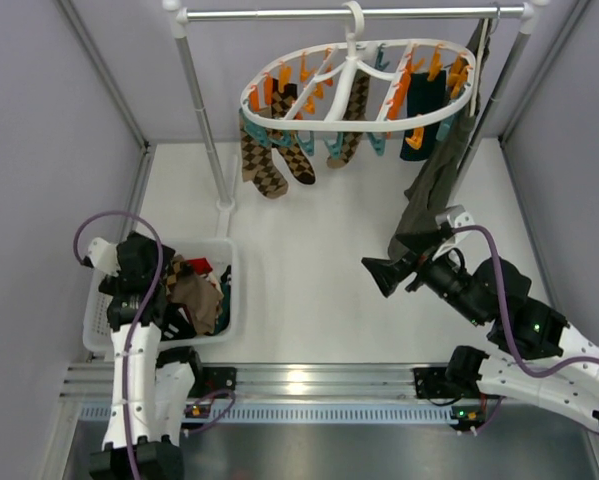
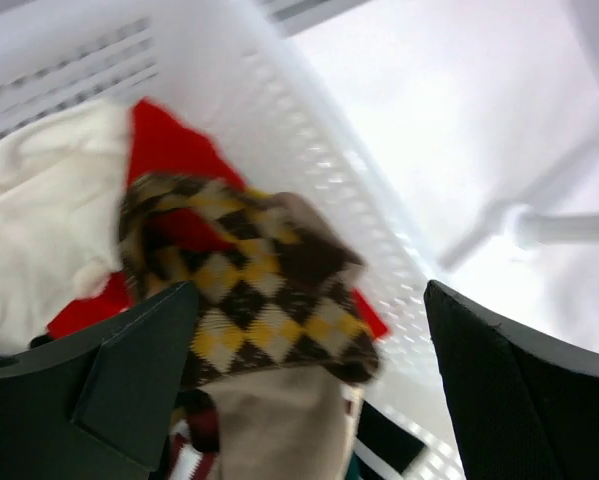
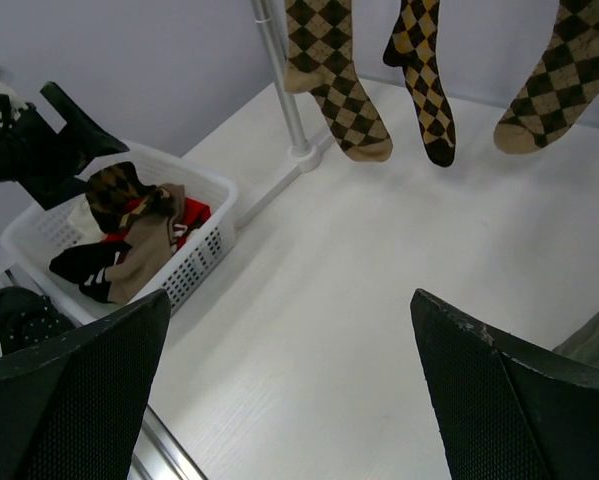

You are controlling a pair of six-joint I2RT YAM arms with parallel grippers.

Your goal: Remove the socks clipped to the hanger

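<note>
At about 8 o'clock on the white table (image 1: pixel 319 280), the left gripper (image 2: pixel 309 390) hangs over a white slotted basket (image 1: pixel 236 300). Its jaws are spread wide and grasp nothing. An argyle sock (image 2: pixel 269 290) in brown, tan and yellow shows in the gap below them. It lies on a heap that includes a red cloth (image 2: pixel 164 145) and a cream cloth (image 2: pixel 39 210), though whether it touches either finger cannot be told. Toward 12 o'clock, the hanger (image 1: pixel 247 98), a white oval frame with orange and teal clips (image 1: pixel 399 95), hooks onto a metal rail (image 1: pixel 279 14). Two argyle socks (image 1: pixel 264 165) dangle side by side from its 9 o'clock end. A third argyle one (image 1: pixel 351 125) hangs near the middle, and a dark teal sock (image 1: pixel 422 115) hangs toward 3 o'clock. The right wrist view shows the toes of the three argyle socks well above the table. Just beyond the frame's 3 o'clock end, an olive garment (image 1: pixel 434 190) drapes down from the rail. At about 4 o'clock, the right gripper (image 1: pixel 394 262) hovers above the table just beside the garment's lower hem. It points toward 10 o'clock, with its jaws released, fully apart and empty.
</note>
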